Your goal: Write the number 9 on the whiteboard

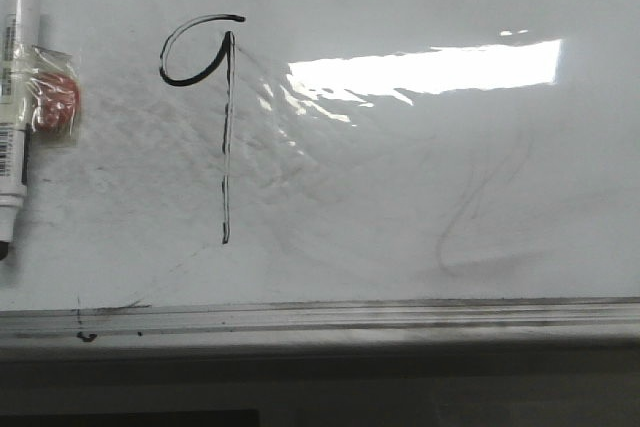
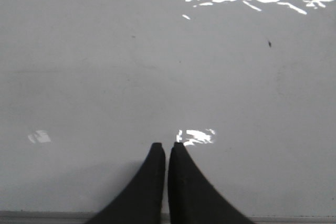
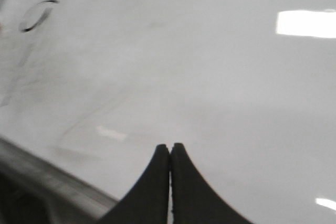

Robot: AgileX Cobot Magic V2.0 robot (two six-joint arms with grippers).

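Note:
The number 9 (image 1: 226,97) is drawn in thin black marker on the whiteboard (image 1: 400,207), with an open loop at the top left and a long straight stem. Its loop also shows blurred in the right wrist view (image 3: 35,15). A marker (image 1: 15,97) with a black cap lies on the board at the far left, free of both grippers. My left gripper (image 2: 168,146) is shut and empty over bare board (image 2: 105,77). My right gripper (image 3: 170,146) is shut and empty over bare board (image 3: 220,93). Neither gripper shows in the front view.
A small red thing in clear wrap (image 1: 55,102) lies beside the marker. A dirty grey metal rail (image 1: 320,319) runs along the board's near edge, also in the right wrist view (image 3: 47,182). A faint grey erased smear (image 1: 480,217) and bright glare (image 1: 430,72) lie right of the figure.

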